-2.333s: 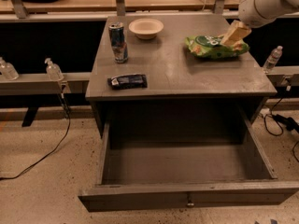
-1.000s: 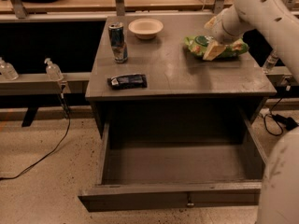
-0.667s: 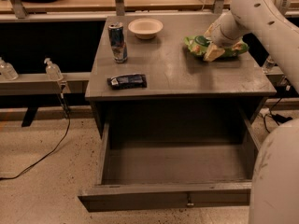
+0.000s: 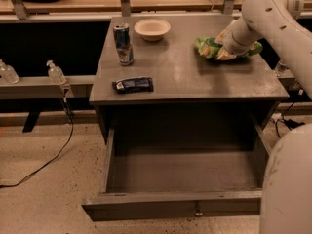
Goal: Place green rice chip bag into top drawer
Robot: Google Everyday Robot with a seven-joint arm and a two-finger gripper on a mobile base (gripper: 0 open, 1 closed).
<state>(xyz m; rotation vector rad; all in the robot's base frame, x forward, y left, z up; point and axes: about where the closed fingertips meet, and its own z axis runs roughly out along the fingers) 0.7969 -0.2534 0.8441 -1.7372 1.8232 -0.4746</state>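
Note:
The green rice chip bag lies on the grey table top at its right rear. My gripper is down on the bag's middle, covering most of it, at the end of my white arm that reaches in from the right. The top drawer is pulled wide open below the table top. Its inside shows nothing in it, and a small metal pull sits at the centre of its front panel.
A drink can and a white bowl stand at the table's rear left. A dark-blue flat packet lies near the front left edge. Two clear bottles stand on a ledge at the left. A cable runs over the floor.
My gripper has come down from above the bag's right end onto the bag. My arm has swung closer and now fills the right side of the view. The bag has hardly shifted.

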